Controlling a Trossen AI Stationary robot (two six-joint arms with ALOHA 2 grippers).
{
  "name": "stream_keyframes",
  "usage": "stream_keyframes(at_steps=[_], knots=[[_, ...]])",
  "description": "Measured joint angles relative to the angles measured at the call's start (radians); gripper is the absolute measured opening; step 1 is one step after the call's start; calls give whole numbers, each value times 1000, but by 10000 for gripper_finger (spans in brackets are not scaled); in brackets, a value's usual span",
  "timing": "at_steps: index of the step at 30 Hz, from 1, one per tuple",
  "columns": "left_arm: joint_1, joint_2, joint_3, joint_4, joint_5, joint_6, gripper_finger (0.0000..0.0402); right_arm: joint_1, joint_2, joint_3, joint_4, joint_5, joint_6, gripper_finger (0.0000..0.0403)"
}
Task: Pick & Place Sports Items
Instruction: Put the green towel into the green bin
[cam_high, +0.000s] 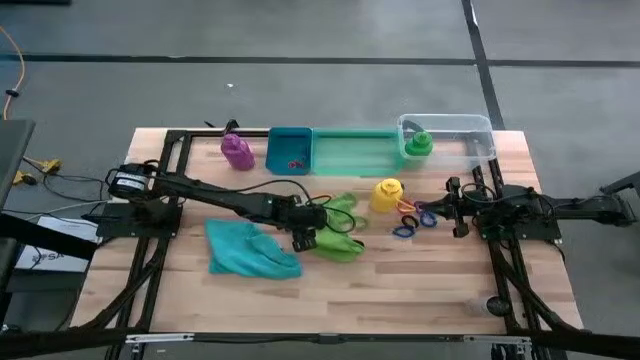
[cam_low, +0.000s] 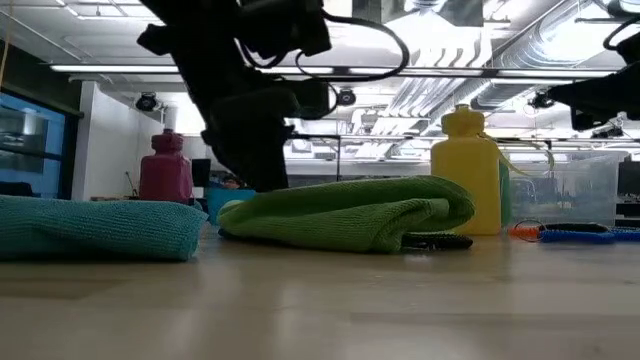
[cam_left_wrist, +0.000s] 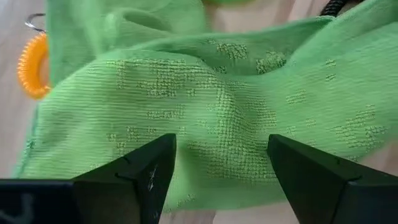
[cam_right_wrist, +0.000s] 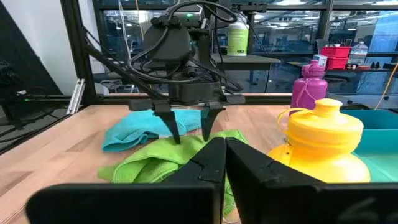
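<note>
The lime-green cloth (cam_high: 340, 238) lies bunched on the table's middle; it also shows in the low view (cam_low: 350, 212). My left gripper (cam_high: 312, 236) is open and points down over the cloth's left part, one finger on either side of a fold (cam_left_wrist: 221, 140). The teal cloth (cam_high: 250, 250) lies to its left. A yellow bottle (cam_high: 387, 194) stands upright beside several coloured rings (cam_high: 415, 220). A purple bottle (cam_high: 237, 151) stands at the far left. A green bottle (cam_high: 418, 143) stands in the clear bin. My right gripper (cam_high: 452, 208) is shut and empty, right of the rings. My left gripper comes at the lime-green cloth from above, fingers pointing down (cam_right_wrist: 171, 127) and spread over its left part (cam_left_wrist: 217, 112). I cannot tell whether the fingertips touch the cloth. The cloth lies slack on the table.
A blue bin (cam_high: 290, 150), a green bin (cam_high: 355, 152) and a clear bin (cam_high: 455, 135) stand in a row along the far edge. An orange ring (cam_left_wrist: 31, 65) lies beside the lime-green cloth. Bare wood (cam_high: 400, 290) lies toward the near edge.
</note>
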Motion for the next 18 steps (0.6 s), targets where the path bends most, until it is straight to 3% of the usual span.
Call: stream_keyframes(at_steps=[18], knots=[[16, 5, 0, -3, 69, 3, 206, 0, 0, 0, 0, 0, 0, 0]])
